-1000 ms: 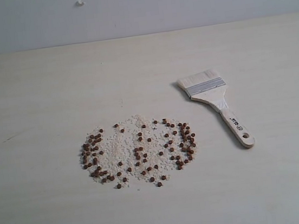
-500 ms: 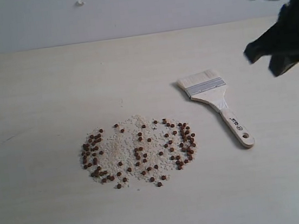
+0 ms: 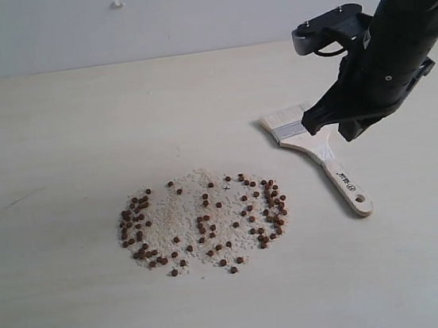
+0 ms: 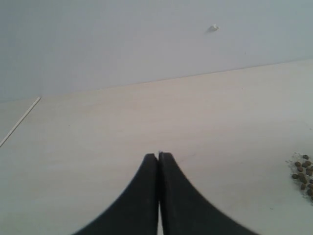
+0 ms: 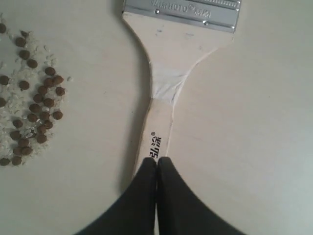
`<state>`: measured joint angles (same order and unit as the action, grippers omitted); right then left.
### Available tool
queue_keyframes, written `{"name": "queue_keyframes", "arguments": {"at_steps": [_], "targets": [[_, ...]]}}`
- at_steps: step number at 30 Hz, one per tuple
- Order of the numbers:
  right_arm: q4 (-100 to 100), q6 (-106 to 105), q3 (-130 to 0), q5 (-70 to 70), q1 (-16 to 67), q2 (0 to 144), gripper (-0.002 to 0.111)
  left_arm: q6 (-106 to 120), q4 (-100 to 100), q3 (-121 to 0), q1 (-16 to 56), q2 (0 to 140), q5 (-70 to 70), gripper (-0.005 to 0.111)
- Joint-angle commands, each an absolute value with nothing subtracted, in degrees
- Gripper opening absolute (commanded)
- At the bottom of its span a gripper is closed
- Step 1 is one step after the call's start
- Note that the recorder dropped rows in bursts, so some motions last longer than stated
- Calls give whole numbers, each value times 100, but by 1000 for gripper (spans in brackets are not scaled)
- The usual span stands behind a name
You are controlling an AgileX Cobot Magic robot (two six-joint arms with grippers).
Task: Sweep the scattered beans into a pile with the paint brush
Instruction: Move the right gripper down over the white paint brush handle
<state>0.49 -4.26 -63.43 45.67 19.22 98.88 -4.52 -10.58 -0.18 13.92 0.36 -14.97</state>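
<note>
Bare table (image 3: 79, 325) flanks the paint brush (image 3: 340, 177); beans (image 3: 273, 197) lie apart.

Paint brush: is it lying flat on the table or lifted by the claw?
Lying flat: the paint brush rests on the table. The right gripper over its handle has jaws pressed together, gripping nothing.

The exterior view looks slantwise down over the bench (image 3: 79, 325) toward its far edge. The left wrist view sits low, facing that edge; the right looks straight down, close above the paint brush (image 5: 161, 98) (all three catch the beans (image 3: 272, 197)).
</note>
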Motion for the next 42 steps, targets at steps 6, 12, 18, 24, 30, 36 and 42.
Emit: {"name": "queue_keyframes", "arguments": {"at_steps": [6, 12, 18, 24, 30, 36, 42], "targets": [[0, -416, -6392, 4772, 1938, 9880, 10, -470, -1052, 0, 1429, 0, -1486, 0], [138, -416, -6392, 4308, 1938, 9940, 26, -470, -1052, 0, 1429, 0, -1486, 0], [120, -440, -6392, 4014, 1938, 10367, 43, -470, -1052, 0, 1429, 0, -1486, 0], [117, -440, -6392, 3627, 1938, 10843, 43, -470, -1052, 0, 1429, 0, -1486, 0], [0, -471, -6392, 3446, 1938, 11177, 43, -470, -1052, 0, 1429, 0, -1486, 0], [0, -471, -6553, 3408, 1925, 11367, 43, -470, -1052, 0, 1429, 0, -1486, 0], [88, -428, -6920, 3693, 1925, 11571, 43, -470, -1052, 0, 1429, 0, -1486, 0]]}}
